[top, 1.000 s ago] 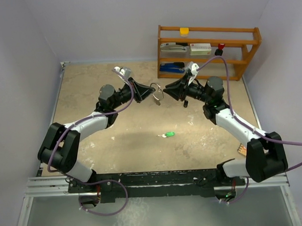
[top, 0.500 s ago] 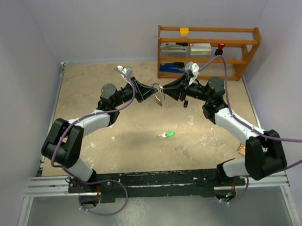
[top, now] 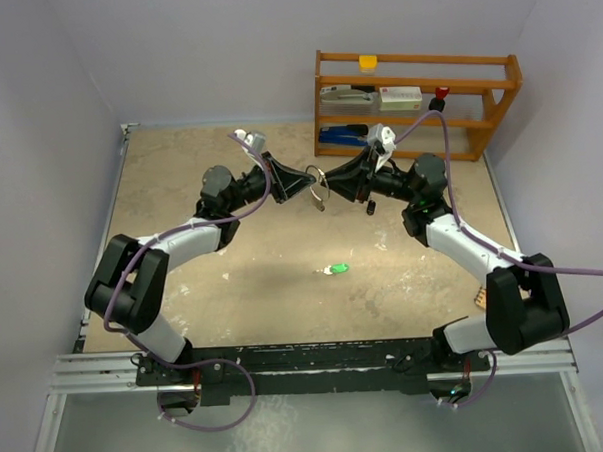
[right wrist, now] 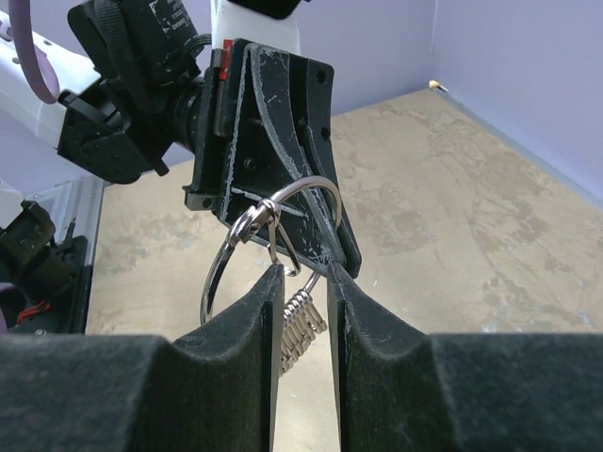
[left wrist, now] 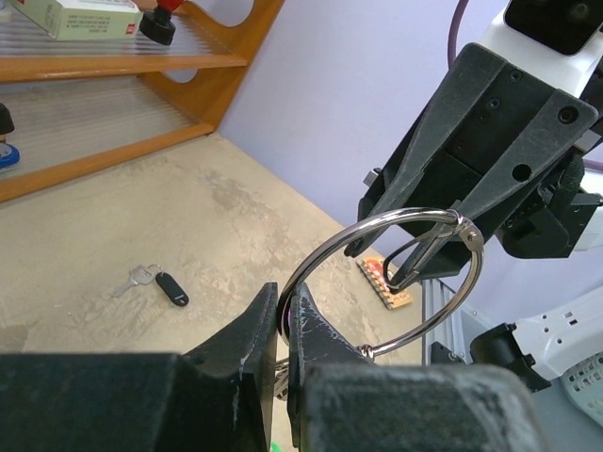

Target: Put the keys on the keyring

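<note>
My left gripper (top: pixel 306 183) (left wrist: pixel 283 303) is shut on the rim of the keyring (top: pixel 318 183) (left wrist: pixel 405 213) and holds it upright above the table. A small silver key (right wrist: pixel 303 325) hangs from the ring (right wrist: pixel 215 268). My right gripper (top: pixel 330 181) (right wrist: pixel 306 273) faces it, jaws a narrow gap apart, with its tips at the ring's small wire loop; nothing is clearly clamped. The green-headed key (top: pixel 333 270) lies on the table nearer the arm bases. The black-headed key (top: pixel 372 207) (left wrist: pixel 171 287) lies on the table under the right arm.
A wooden shelf (top: pixel 416 91) with boxes and small items stands at the back right against the wall. A small orange patterned piece (top: pixel 480 298) (left wrist: pixel 384 281) lies near the right edge of the table.
Both arms have drawn together: the left gripper carried the ring slightly right and the right gripper moved left until its tips reached the ring. The keys on the table have not moved.
</note>
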Controlling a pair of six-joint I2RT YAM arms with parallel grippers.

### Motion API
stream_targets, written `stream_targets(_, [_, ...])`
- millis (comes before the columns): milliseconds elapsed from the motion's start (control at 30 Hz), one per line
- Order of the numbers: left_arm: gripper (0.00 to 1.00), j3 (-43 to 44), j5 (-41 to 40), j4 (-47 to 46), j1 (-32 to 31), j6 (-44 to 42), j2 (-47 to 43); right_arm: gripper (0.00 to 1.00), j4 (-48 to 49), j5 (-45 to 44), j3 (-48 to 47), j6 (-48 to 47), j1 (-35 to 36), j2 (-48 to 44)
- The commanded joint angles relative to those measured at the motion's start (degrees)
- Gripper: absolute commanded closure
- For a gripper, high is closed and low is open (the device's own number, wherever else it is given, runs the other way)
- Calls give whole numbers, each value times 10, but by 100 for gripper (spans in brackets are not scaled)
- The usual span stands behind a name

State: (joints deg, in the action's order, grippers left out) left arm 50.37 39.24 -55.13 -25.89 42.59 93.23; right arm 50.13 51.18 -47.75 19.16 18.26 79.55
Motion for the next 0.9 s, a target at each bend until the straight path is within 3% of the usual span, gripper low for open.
stream_targets(0, [100, 22, 13, -38, 4, 11, 3, 73, 41, 16, -10, 10, -1, 0])
stream_targets(867, [100, 16, 28, -68, 2, 34, 23, 89, 80, 32, -27, 35, -1, 23])
